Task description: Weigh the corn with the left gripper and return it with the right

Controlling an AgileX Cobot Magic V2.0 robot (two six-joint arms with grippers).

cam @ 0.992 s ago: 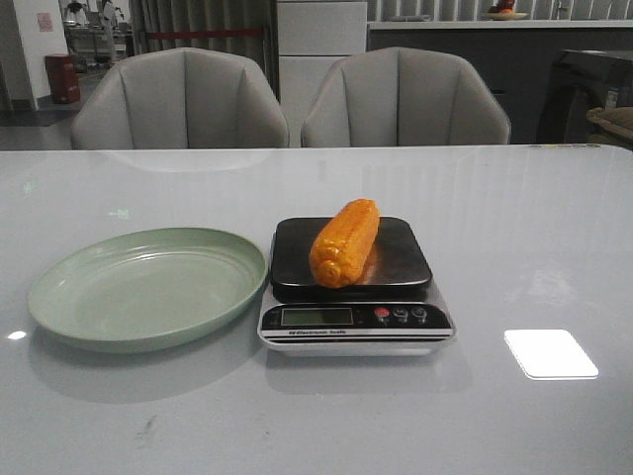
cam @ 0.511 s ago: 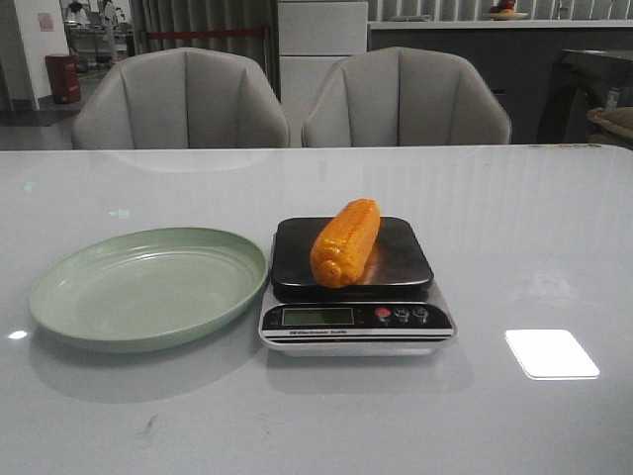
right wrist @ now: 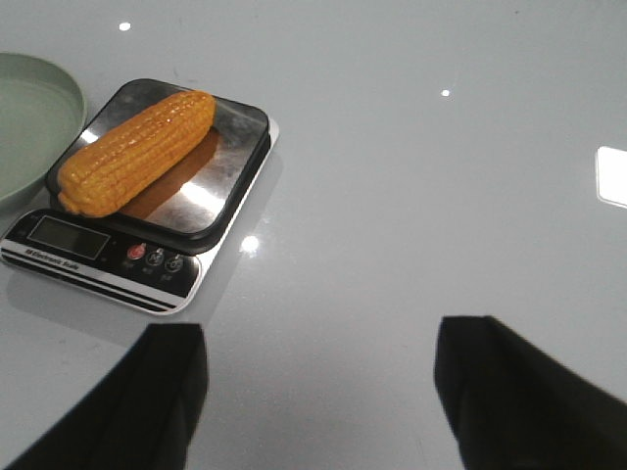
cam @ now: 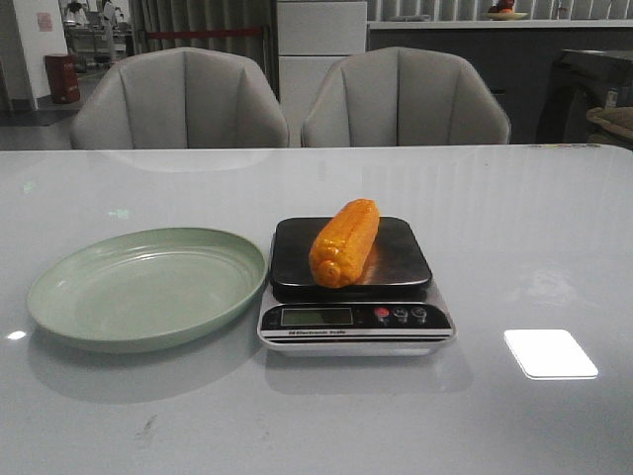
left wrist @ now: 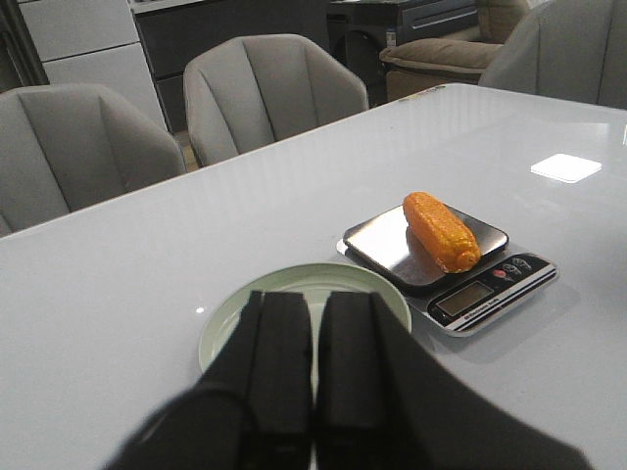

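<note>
The orange-yellow corn [cam: 344, 242] lies on the dark platform of a small electronic scale [cam: 356, 319] at the table's middle. It also shows in the left wrist view [left wrist: 441, 231] and the right wrist view [right wrist: 135, 152]. A pale green plate [cam: 59, 297] stands empty just left of the scale. My left gripper [left wrist: 313, 304] is shut and empty, held above the table with the plate [left wrist: 387, 292] beyond it. My right gripper [right wrist: 318, 338] is wide open and empty, over bare table to the right of the scale [right wrist: 59, 264]. Neither gripper shows in the front view.
Two grey chairs [cam: 180, 99] stand behind the table's far edge. A bright patch of reflected light [cam: 550, 353] lies on the glossy tabletop right of the scale.
</note>
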